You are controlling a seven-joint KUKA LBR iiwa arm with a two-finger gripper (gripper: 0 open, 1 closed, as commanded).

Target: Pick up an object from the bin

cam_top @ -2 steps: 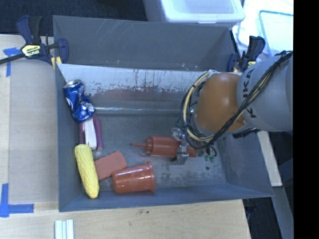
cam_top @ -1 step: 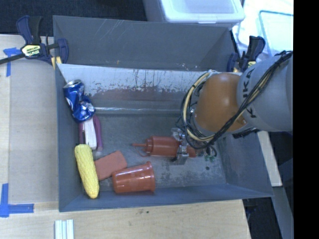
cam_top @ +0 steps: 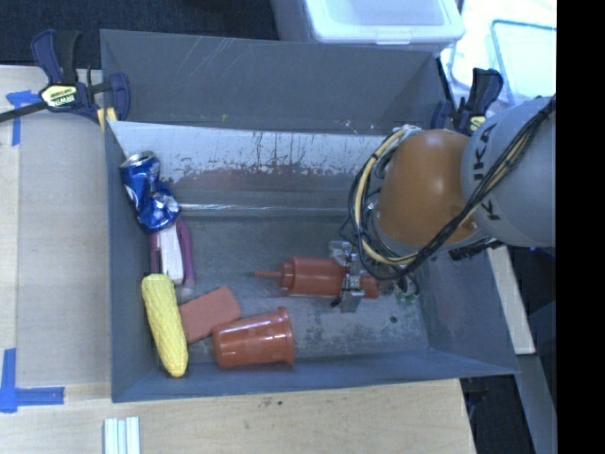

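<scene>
Gripper point(cam_top: 352, 289) sits low at base end of red squeeze bottle point(cam_top: 307, 277); open or closed, can't tell. Bottle lies on its side in bin point(cam_top: 284, 83), just up-right of red cup point(cam_top: 253, 339). Corn cob point(cam_top: 164, 323) lies left of cup.

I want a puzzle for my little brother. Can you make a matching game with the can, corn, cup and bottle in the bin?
Things:
1. can
2. corn
3. cup
4. bottle

Clues:
A. yellow, along the left wall
B. red, at the gripper
C. blue and crushed, in the far left corner
D. red, beside the flat block

Pairs: 1-C, 2-A, 3-D, 4-B
</scene>
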